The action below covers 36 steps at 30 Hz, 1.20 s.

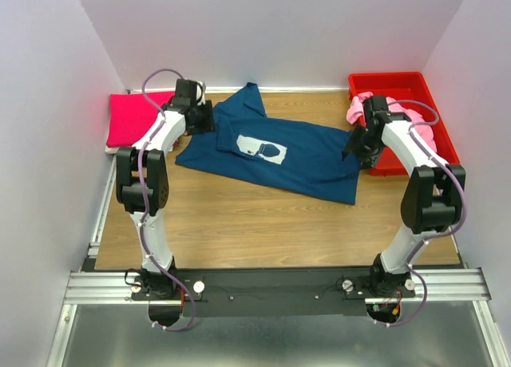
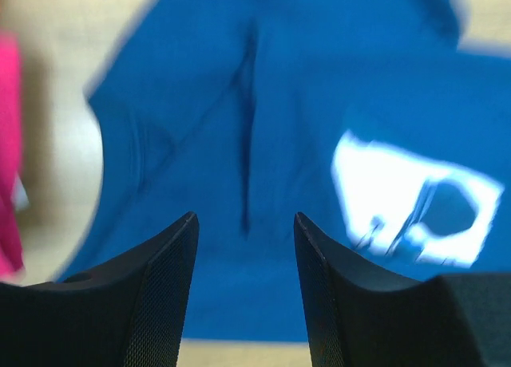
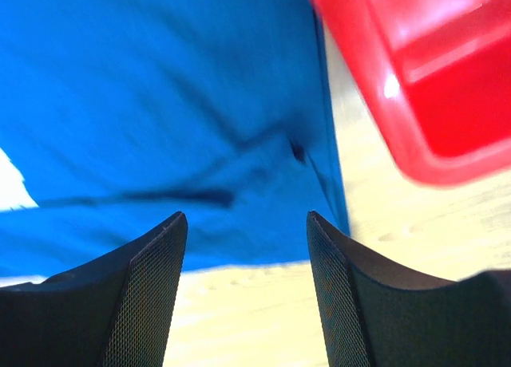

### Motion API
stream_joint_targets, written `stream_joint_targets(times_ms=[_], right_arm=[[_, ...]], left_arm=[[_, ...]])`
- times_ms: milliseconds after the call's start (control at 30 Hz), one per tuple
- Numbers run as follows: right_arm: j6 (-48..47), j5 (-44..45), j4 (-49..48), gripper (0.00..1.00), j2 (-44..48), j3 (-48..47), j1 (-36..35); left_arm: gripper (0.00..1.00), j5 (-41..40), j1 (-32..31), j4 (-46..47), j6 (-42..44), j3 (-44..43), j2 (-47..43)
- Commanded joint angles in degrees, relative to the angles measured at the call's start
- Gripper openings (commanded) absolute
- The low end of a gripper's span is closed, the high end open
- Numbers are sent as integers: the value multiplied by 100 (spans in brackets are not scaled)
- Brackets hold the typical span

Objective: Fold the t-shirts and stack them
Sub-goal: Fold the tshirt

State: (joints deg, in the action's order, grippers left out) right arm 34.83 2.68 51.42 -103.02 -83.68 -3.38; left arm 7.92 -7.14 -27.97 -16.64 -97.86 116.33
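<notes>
My left gripper (image 2: 246,223) hangs spread and empty over the sleeve end of the navy t-shirt (image 1: 307,163). My right gripper (image 3: 247,223), spread wider, hovers above its hem corner beside the red bin (image 1: 415,88). The shirt lies on the table (image 1: 239,223), apparently part-folded. I judge folding is underway: next I need both pincers down on fresh edges, pinching cleanly.

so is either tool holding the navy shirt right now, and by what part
Nothing is held. The left tool and right tool both stand open above the navy t-shirt, with no cloth between the jaws.
</notes>
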Motion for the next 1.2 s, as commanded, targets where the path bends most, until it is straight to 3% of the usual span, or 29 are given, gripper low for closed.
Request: stream_joint_targets(times_ms=[0,267,667,1167], right_arm=[[-468,-626,-289,67,623,815,-40],[-574,-1234,-773,52,635,1722,-84],[-811,-1191,-1196,49,81,2356,-84],[-609,-1068,26,48,1091,3323,-233]], left_arm=[[59,-124,19,361,188,976,-628],[56,95,89,836,100,1761,-525],[52,157,257,1496,-128,2122,21],[50,-634,371,986,-480,3615,-901]])
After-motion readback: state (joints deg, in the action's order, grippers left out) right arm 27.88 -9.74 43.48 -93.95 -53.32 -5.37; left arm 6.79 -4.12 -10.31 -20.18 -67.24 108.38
